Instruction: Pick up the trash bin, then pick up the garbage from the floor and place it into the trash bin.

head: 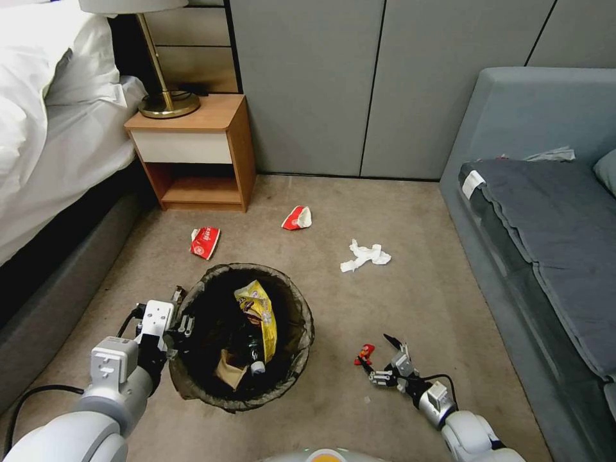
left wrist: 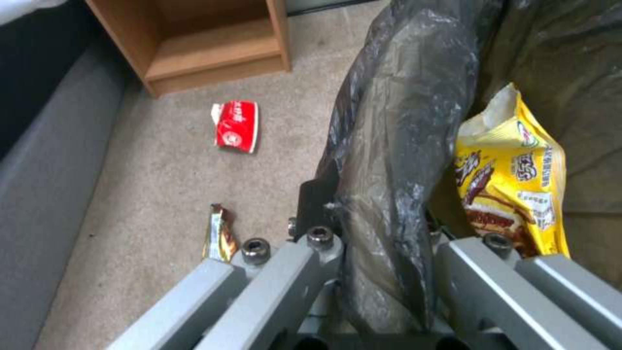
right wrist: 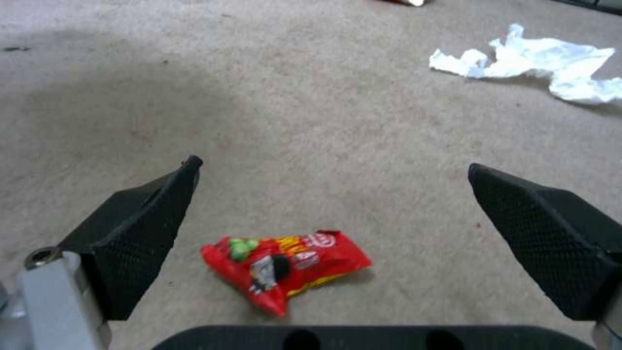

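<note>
While the left gripper pinches the round dark-lined trash bin rim | right gripper spread, small red crinkled snack wrapper between its fingers on the beige carpet floor.

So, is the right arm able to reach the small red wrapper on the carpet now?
Probably yes. The right pincer is open low over the carpet, and the red wrapper lies flat between its fingers with nothing in the way.

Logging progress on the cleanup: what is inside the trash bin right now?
Inside the trash bin, held at its rim by the left gripper: a yellow snack bag, crumpled brown paper and a white-capped bottle. Anything beneath them is hidden.
</note>
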`<state>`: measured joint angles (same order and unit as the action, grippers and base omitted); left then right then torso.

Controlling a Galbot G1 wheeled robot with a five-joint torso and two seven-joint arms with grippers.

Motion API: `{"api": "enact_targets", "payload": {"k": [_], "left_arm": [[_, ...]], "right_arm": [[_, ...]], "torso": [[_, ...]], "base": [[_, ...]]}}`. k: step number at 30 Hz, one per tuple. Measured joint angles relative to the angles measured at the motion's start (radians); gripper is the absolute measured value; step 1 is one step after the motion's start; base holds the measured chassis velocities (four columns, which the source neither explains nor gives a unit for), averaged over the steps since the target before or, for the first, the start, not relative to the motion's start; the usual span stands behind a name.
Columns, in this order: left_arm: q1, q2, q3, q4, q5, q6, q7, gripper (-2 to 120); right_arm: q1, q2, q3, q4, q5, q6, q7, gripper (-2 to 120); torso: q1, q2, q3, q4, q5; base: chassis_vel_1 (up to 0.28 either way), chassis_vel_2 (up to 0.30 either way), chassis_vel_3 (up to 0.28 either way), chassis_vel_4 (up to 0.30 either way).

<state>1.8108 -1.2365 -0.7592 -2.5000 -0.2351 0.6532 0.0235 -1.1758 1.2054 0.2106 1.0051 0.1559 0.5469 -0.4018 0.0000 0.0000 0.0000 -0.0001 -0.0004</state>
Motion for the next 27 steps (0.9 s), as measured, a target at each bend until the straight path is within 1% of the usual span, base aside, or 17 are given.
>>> {"api": "enact_targets", "payload": {"k": [1,2,4,9,11,14,27], "left_arm": [[0.0,0.0,0.0,0.0,0.0,0.0,0.0,3],[0.004,0.0,0.0,0.0,0.0,0.0,0.002,3],[0.008,0.0,0.0,0.0,0.0,0.0,0.002,3],[0.015,0.001,-0.003,0.0,0.001,0.0,0.002,3],[0.02,0.002,-0.004,0.0,0.002,0.0,0.002,3],[0.023,0.001,-0.004,0.0,0.003,0.0,0.002,3],[0.036,-0.005,-0.004,0.0,0.016,0.0,0.002,3]], "right_arm": [[0.0,0.0,0.0,0.0,0.0,0.0,0.0,100],[0.014,0.004,0.0,-0.02,-0.007,0.018,-0.009,100],[0.031,0.011,-0.003,-0.045,-0.015,0.044,-0.018,100],[0.053,0.024,-0.008,-0.084,-0.028,0.057,-0.031,100],[0.071,0.039,-0.008,-0.123,-0.047,0.071,-0.043,100],[0.082,0.05,-0.001,-0.148,-0.065,0.083,-0.051,100],[0.063,0.087,0.016,-0.187,-0.093,0.095,-0.057,100]], "torso": [[0.0,0.0,0.0,0.0,0.0],[0.0,0.0,0.0,0.0001,0.0005],[0.0,0.0,0.0,0.0001,0.0003],[0.0,0.0,0.0,0.0,0.0003],[0.0,0.0,0.0,0.0001,0.0005],[0.0,0.0,0.0,0.0001,0.0004],[0.0,0.0,0.0,0.0,0.0005]], "base": [[0.0,0.0,0.0,0.0],[0.0,0.0,0.0,0.0],[0.0,0.0,0.0,0.0],[0.0,0.0,0.0,0.0],[0.0,0.0,0.0,0.0],[0.0,0.0,0.0,0.0],[0.0,0.0,0.0,0.0]]}}
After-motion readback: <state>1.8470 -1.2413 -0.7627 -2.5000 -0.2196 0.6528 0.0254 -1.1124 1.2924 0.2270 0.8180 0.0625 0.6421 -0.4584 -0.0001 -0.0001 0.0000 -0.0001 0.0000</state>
